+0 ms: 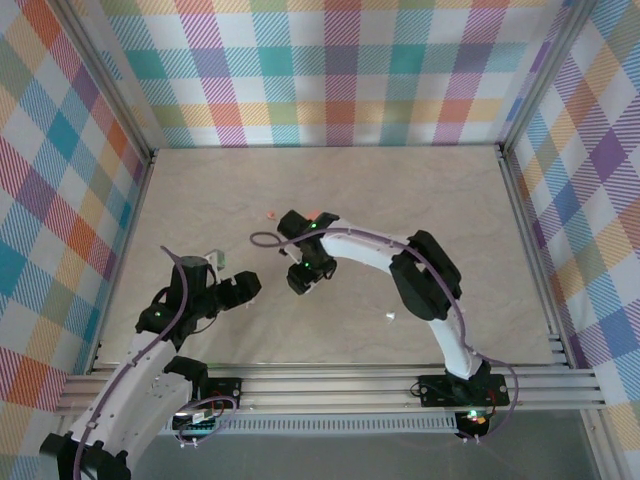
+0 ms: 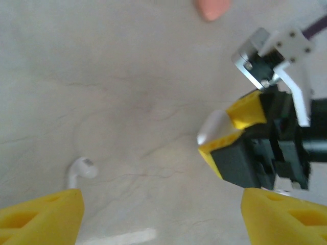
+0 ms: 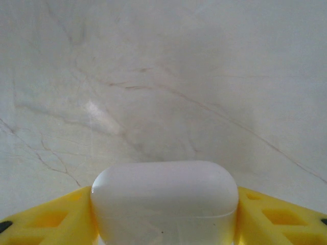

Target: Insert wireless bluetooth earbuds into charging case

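A white pill-shaped charging case (image 3: 163, 189) sits between the yellow fingers of my right gripper (image 3: 164, 217), which is shut on its two ends just above the table. From the left wrist view the same case (image 2: 214, 127) pokes out of the right gripper (image 2: 230, 133). My left gripper (image 2: 162, 200) is open with bare table between its fingers. A white earbud (image 2: 79, 171) lies just beyond its left finger (image 2: 46, 214). From above, the two grippers face each other, left (image 1: 250, 287) and right (image 1: 300, 280). Another white earbud (image 1: 390, 317) lies to the right of them.
Two small salmon-pink pieces (image 1: 268, 213) (image 1: 312, 213) lie on the beige marble-patterned table (image 1: 450, 220) beyond the grippers; one pink piece (image 2: 212, 7) shows at the top of the left wrist view. Checked walls enclose the table on three sides.
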`<state>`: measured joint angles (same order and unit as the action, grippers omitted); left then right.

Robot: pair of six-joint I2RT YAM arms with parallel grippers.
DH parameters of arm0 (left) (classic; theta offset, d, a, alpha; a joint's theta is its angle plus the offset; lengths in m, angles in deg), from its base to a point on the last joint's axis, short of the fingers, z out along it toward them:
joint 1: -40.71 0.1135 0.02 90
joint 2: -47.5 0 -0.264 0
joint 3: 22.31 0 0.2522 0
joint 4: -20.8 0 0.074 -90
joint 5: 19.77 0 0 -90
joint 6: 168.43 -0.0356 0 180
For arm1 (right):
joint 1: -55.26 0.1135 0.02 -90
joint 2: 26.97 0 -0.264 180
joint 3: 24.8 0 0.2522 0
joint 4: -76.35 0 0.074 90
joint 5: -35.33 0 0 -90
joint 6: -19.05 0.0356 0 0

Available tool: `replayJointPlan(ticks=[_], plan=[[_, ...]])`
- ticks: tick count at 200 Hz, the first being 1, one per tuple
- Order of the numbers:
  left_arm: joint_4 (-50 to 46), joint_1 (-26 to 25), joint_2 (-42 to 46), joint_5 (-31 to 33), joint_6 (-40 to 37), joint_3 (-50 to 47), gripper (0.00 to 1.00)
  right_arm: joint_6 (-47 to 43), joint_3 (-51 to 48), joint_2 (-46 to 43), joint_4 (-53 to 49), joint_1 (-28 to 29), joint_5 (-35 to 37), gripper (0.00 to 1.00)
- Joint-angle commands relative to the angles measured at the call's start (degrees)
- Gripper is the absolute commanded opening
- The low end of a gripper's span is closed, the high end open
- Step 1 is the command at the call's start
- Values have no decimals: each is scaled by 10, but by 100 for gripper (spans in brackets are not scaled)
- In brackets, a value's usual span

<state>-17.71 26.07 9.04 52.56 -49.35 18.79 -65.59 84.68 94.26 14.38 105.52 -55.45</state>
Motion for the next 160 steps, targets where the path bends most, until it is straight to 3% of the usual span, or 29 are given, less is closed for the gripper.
replayJointPlan(ticks=[1, 11, 22, 43, 63, 100, 122, 160], plan=[[142, -7, 30, -95, -34, -19, 80, 112, -21, -87, 38, -42, -45, 57], [219, -14, 40, -128, -46, -35, 79, 149, -38, -116, 62, -59, -68, 58], [275, -34, 47, -120, -65, -45, 79, 190, -63, -149, 98, -77, -105, 58], [298, -83, 27, -84, -139, -23, 82, 262, -107, -204, 164, -102, -155, 58], [316, -118, -34, -72, -174, 14, 82, 295, -126, -244, 191, -107, -150, 58], [477, -183, -144, -43, -170, 21, 79, 348, -160, -300, 241, -108, -151, 58], [593, -194, -188, -23, -133, 5, 79, 385, -200, -325, 288, -107, -153, 58], [612, -199, -233, -17, -111, 27, 74, 435, -257, -355, 351, -106, -160, 58]])
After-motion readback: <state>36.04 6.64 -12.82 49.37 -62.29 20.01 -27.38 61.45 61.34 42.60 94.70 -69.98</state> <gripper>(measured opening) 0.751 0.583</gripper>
